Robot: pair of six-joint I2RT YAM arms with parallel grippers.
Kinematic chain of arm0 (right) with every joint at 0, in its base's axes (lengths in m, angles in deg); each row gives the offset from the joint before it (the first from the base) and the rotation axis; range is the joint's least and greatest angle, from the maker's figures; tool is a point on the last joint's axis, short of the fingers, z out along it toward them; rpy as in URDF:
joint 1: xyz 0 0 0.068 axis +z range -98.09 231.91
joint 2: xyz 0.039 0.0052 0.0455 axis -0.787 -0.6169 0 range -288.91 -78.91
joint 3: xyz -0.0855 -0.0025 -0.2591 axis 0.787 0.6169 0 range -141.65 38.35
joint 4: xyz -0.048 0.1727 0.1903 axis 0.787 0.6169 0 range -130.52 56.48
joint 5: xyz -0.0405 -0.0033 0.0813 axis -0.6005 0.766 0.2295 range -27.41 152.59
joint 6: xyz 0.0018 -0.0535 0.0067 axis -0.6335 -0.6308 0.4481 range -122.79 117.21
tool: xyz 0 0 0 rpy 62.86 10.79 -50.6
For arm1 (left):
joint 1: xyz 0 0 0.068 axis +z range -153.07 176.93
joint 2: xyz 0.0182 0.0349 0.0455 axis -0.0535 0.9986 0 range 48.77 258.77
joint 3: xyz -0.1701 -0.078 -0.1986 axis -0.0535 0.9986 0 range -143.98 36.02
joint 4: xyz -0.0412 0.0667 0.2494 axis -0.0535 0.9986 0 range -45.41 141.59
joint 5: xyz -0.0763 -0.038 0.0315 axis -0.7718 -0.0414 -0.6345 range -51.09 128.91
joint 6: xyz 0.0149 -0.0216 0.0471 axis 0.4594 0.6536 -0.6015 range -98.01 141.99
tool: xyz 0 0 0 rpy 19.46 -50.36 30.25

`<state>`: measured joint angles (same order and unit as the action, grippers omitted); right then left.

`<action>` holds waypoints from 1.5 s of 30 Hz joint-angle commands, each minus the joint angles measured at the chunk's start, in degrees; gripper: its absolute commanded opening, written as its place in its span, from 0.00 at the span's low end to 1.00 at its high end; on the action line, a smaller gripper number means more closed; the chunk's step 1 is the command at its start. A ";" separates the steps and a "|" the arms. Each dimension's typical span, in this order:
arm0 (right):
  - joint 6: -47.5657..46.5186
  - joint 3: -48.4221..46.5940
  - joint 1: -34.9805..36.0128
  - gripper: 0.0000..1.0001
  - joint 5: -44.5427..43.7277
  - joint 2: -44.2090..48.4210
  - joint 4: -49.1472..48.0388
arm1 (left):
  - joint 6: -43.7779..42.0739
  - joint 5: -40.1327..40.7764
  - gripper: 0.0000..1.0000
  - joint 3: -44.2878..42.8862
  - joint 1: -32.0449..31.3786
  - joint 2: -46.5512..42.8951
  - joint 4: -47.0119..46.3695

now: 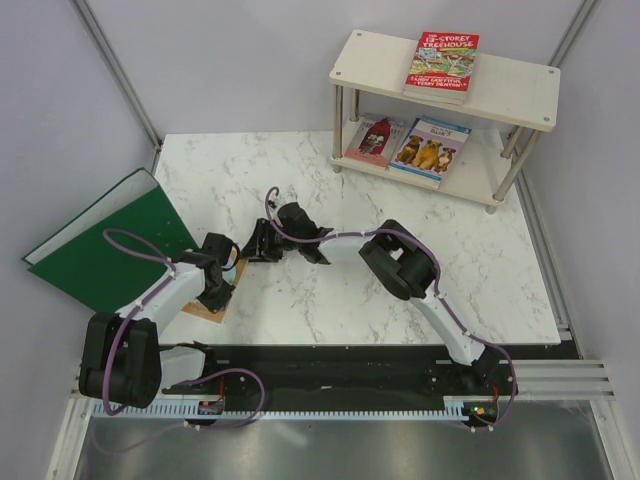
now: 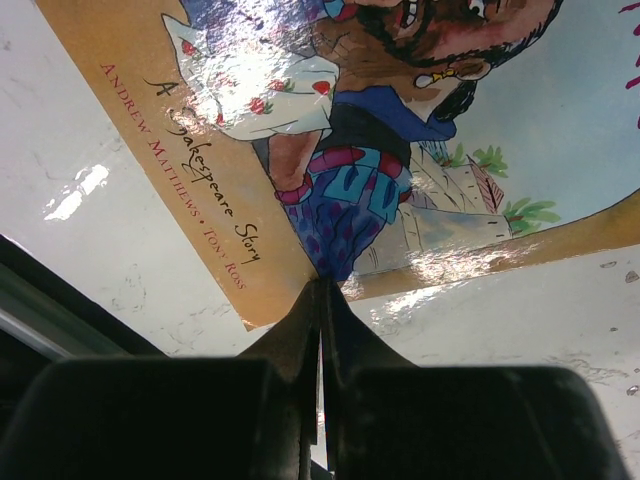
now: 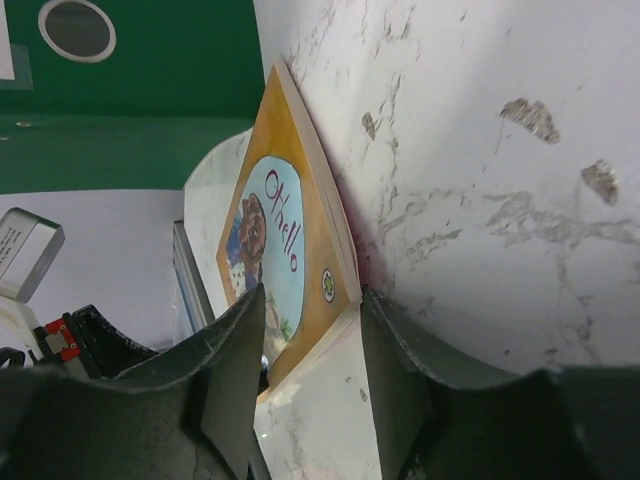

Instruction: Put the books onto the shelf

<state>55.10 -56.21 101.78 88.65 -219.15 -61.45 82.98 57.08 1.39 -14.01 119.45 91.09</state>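
A tan book (image 1: 205,312) titled Othello lies at the near left of the marble table (image 1: 400,300). My left gripper (image 1: 218,290) is shut on its edge (image 2: 322,285), and the cover (image 2: 400,150) fills the left wrist view. In the right wrist view the tan book (image 3: 280,250) lies flat on the table, seen aslant. My right gripper (image 3: 310,300) is open, its fingers either side of the book's corner with a gap. The shelf (image 1: 520,85) stands at the far right. A red Treehouse book (image 1: 443,62) lies on its top board, a red-figure book (image 1: 375,140) and a brown-dogs book (image 1: 430,145) on the lower one.
A large green folder (image 1: 110,250) lies half off the table's left edge, close behind the left arm, and shows in the right wrist view as the green folder (image 3: 150,90). Grey walls close in left and right. A black rail (image 1: 330,375) runs along the near edge.
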 commanded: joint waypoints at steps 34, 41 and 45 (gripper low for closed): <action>-31.96 25.13 -19.62 0.00 16.54 38.28 23.74 | -33.21 -27.71 0.90 2.63 -0.75 -30.50 -27.04; -34.33 23.90 -23.76 0.00 30.59 42.51 26.11 | -32.52 -45.75 0.93 7.91 -0.75 -29.02 -49.26; -35.56 23.90 -24.90 0.00 36.59 45.23 26.64 | -32.25 -52.61 0.93 8.18 -0.75 -23.58 -58.79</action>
<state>22.64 -31.76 77.95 114.33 -178.89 -35.01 53.19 15.88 9.30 -14.71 91.95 48.75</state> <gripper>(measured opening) 0.020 0.928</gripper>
